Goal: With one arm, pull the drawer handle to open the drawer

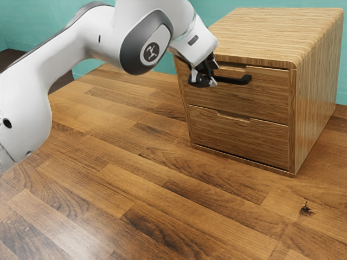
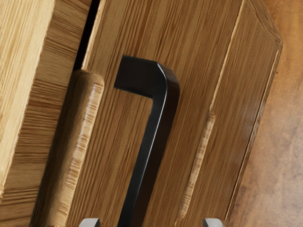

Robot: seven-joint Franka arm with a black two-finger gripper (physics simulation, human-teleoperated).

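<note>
Early in the task, by the look of it: reaches with the black two-finger claw to the end of the black bar handle nearer the exterior view's left, on the upper drawer of the two-drawer wooden cabinet standing on the plank floor. Brackets the bar without clamping it: claw released, nothing grasped. Leaves the squeeze and the whole pull to do; at most a dark slit between drawer front and cabinet top, too slight to call open. Shows from the side the arm's reach, the whole cabinet and the plain lower drawer lying flush. Shows from the wrist what the side hides: two grey fingertips either side of the handle, neither touching it, with the bar standing proud of the wood grain.
</note>
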